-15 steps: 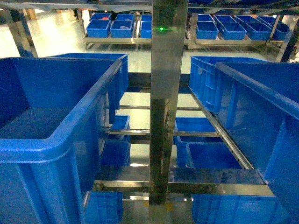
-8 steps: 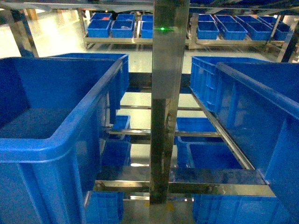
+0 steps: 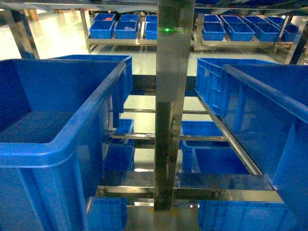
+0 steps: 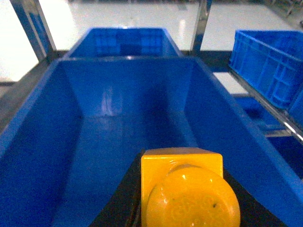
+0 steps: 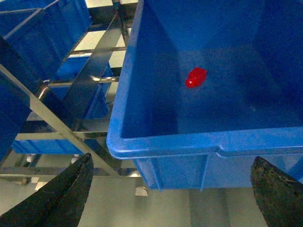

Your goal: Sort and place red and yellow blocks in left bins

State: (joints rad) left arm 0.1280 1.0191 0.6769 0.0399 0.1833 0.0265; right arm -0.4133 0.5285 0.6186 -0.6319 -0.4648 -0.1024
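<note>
In the left wrist view my left gripper (image 4: 182, 210) is shut on the yellow block (image 4: 182, 182), a chunky orange-yellow brick with its round stud facing the camera. It hangs over the inside of a left bin (image 4: 118, 101), a deep blue crate whose floor shows nothing lying on it. The same bin (image 3: 57, 149) fills the left of the head view. In the right wrist view a small red block (image 5: 195, 77) lies on the floor of another blue crate (image 5: 161, 142). My right gripper (image 5: 173, 198) is open just outside that crate's near rim, holding nothing. Neither gripper shows in the head view.
A steel post (image 3: 171, 96) stands in the middle of the rack. A second blue bin (image 4: 125, 40) sits behind the left one. Blue crates (image 3: 260, 101) stand at the right, smaller ones on lower shelves (image 3: 214, 159), and more on a far rack (image 3: 226, 29).
</note>
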